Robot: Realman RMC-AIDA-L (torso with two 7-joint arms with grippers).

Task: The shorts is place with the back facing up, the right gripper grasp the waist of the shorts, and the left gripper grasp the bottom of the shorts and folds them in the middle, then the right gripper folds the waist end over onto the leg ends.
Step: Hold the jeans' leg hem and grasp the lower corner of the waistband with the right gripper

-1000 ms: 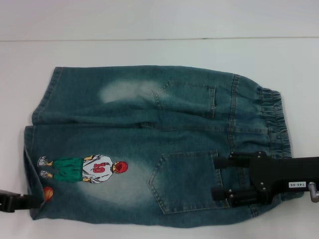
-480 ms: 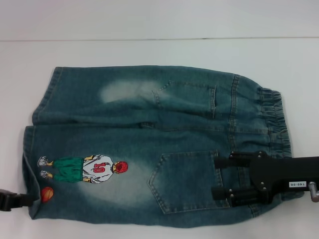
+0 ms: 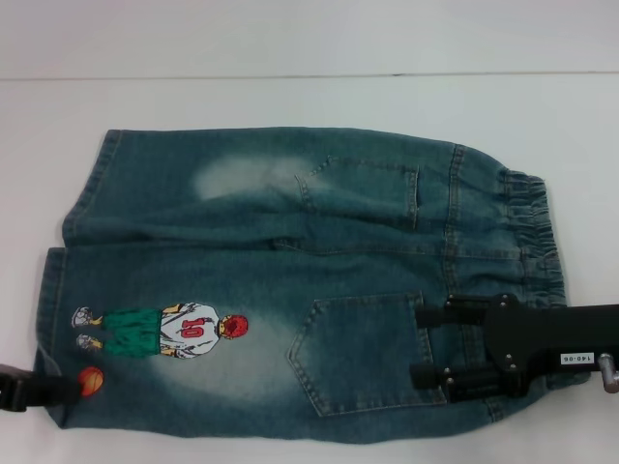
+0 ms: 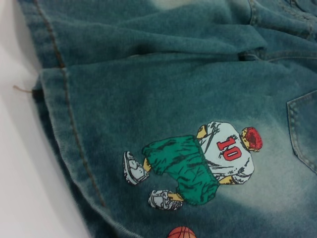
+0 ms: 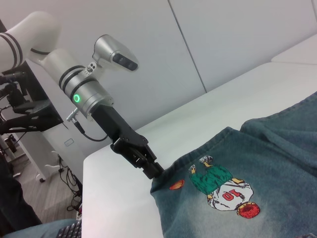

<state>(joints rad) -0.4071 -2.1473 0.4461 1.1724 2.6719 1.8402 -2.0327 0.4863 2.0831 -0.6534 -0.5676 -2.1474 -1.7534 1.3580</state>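
Note:
The blue denim shorts (image 3: 290, 242) lie flat, back pockets up, with the elastic waist (image 3: 537, 232) to the right and the leg hems (image 3: 56, 290) to the left. A cartoon basketball player print (image 4: 208, 158) marks the near leg. My right gripper (image 3: 421, 343) is open, its two black fingers spread over the near end of the waist beside the back pocket. My left gripper (image 3: 68, 389) is at the near leg's bottom corner, next to the orange ball print. In the right wrist view the left gripper (image 5: 156, 172) meets the hem edge of the shorts (image 5: 257, 163).
The shorts rest on a white table (image 3: 290, 97) with bare surface behind and to the left. The table's far left edge (image 5: 94, 163) shows in the right wrist view, with a second table behind and office floor below.
My left gripper drew back to the left, then came in again onto the hem corner, and the hem's lower corner shifted slightly left. The right gripper has stayed put.

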